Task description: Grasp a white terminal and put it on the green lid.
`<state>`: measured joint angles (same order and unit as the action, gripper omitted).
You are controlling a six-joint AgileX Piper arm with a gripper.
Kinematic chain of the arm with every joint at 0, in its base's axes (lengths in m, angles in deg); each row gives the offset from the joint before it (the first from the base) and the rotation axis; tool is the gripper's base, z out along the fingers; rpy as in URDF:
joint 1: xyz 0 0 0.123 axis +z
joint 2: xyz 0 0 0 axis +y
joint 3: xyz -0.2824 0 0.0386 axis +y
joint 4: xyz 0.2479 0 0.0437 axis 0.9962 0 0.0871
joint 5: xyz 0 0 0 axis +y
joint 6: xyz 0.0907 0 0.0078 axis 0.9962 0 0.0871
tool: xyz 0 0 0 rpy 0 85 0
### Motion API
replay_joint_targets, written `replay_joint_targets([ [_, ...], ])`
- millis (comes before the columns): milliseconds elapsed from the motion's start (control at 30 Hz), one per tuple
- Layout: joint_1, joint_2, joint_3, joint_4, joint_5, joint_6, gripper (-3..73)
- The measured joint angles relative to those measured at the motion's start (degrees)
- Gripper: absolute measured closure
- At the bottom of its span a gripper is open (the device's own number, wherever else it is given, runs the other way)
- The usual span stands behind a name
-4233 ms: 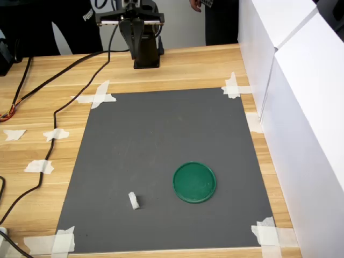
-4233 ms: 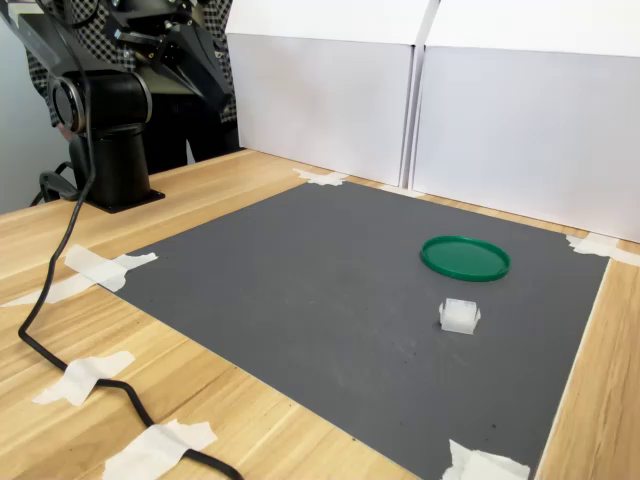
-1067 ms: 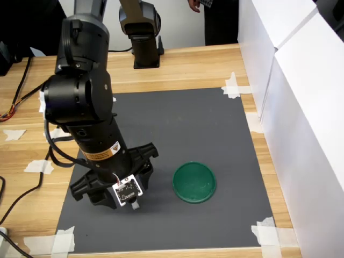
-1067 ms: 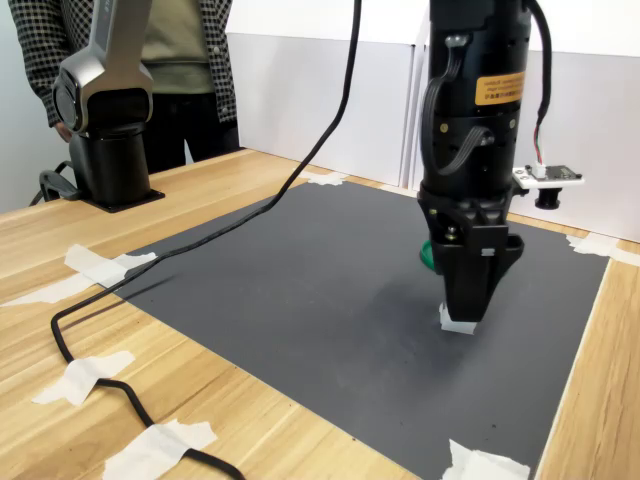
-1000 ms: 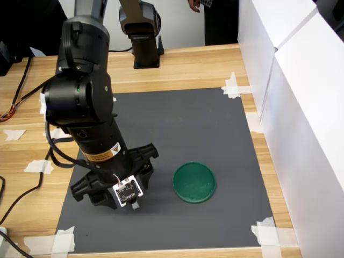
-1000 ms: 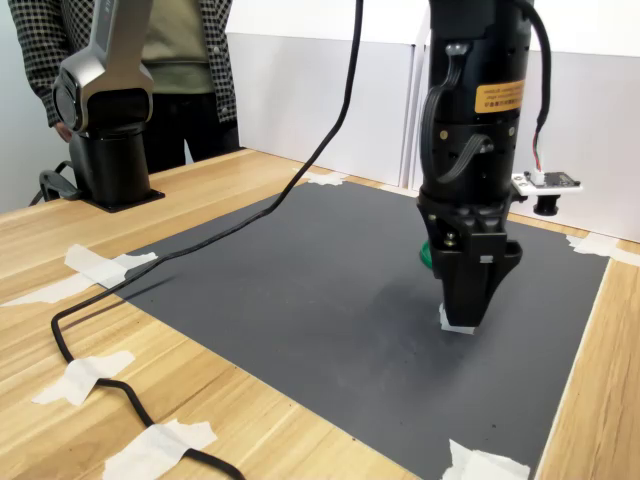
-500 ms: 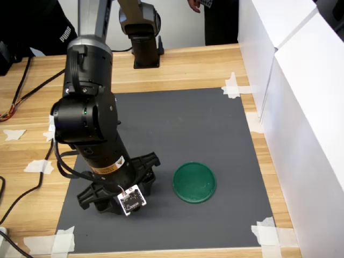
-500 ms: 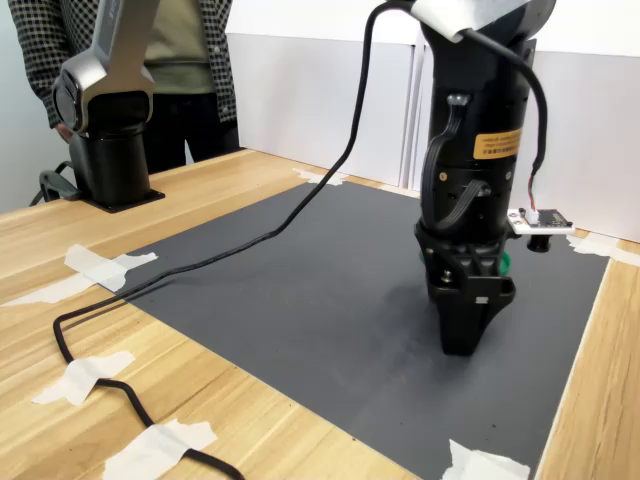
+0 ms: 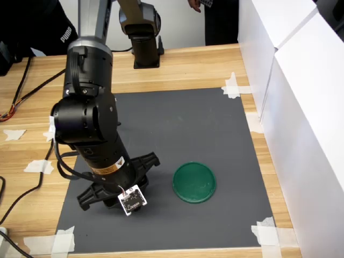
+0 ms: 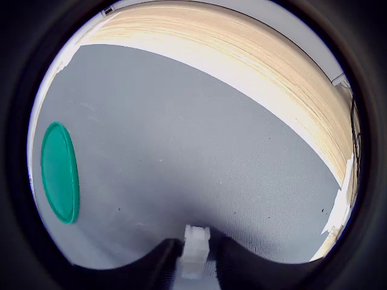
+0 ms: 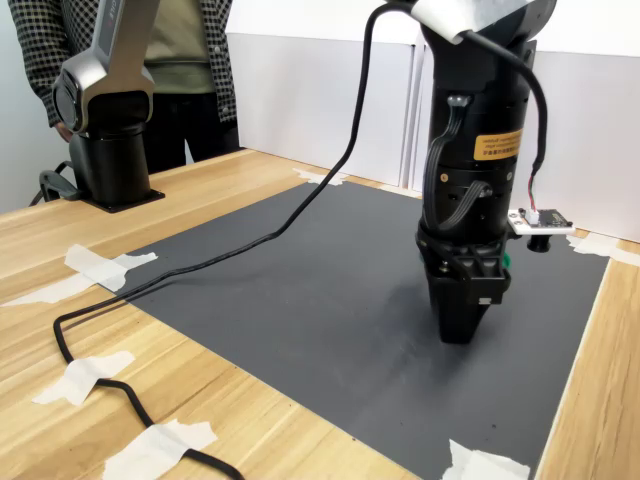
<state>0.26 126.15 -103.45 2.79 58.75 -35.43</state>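
The white terminal (image 10: 195,251) sat upright between the two dark fingers (image 10: 160,264) of the gripper (image 10: 195,266) in the wrist view, not yet pinched (jaws still closing on it). In both exterior views the terminal itself was hidden behind the arm. The gripper (image 11: 458,325) pointed straight down, its tip at or just above the grey mat (image 9: 183,123); contact could not be judged. The green lid (image 9: 194,182) lay flat on the mat, just beside the gripper on the first exterior view's right, bare on top. In the second exterior view only a sliver of lid (image 11: 504,262) showed behind the arm.
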Motion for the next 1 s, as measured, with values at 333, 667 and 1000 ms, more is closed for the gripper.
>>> replay_joint_targets([
  [333,0.0,-0.9,0.0,0.0,0.0,0.2,60.1],
  [667,5.7,-7.8,0.0,-2.8,2.9,0.9,60.1],
  [1000,14.2,-9.8,0.0,-3.5,8.0,6.7,60.1],
])
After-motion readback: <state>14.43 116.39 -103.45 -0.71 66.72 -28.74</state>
